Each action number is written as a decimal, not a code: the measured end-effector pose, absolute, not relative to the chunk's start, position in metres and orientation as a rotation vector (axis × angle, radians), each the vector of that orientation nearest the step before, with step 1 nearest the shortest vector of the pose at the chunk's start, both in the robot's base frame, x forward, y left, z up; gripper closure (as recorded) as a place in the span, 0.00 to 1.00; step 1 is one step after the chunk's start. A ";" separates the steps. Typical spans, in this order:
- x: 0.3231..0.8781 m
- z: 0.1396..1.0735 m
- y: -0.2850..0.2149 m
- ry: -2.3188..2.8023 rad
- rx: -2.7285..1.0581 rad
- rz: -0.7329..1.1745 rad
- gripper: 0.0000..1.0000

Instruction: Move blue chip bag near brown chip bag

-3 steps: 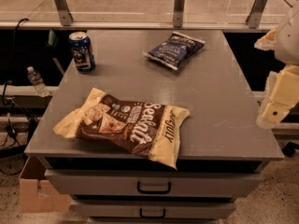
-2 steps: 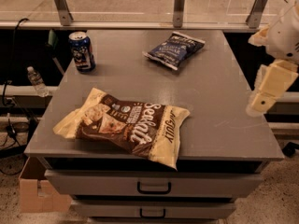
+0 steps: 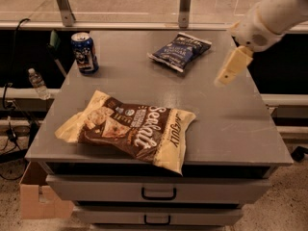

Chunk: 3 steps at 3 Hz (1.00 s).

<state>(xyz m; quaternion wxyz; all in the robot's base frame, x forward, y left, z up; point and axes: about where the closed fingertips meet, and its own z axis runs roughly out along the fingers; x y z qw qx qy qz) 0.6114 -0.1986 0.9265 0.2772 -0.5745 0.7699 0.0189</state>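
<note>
The blue chip bag, small and dark navy with pale lettering, lies at the back middle of the grey table. The brown chip bag, large, cream and dark brown with white script, lies at the front left of the table. My gripper hangs from the white arm at the upper right, above the table's right part. It is to the right of the blue chip bag and a little nearer the front, apart from it, and holds nothing that I can see.
A blue soda can stands at the back left of the table. Drawers with handles sit under the tabletop. A water bottle and a cardboard box are at the left. Metal posts stand behind the table.
My arm and gripper have moved left and toward the back, from off the table's right edge to over its right part, closer to the blue chip bag. The bags and the can have not moved.
</note>
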 end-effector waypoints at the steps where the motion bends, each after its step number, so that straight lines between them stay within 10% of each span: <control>1: 0.664 0.901 -0.172 2.065 -1.490 0.074 0.00; 3: 0.720 0.869 -0.129 2.126 -1.387 0.178 0.00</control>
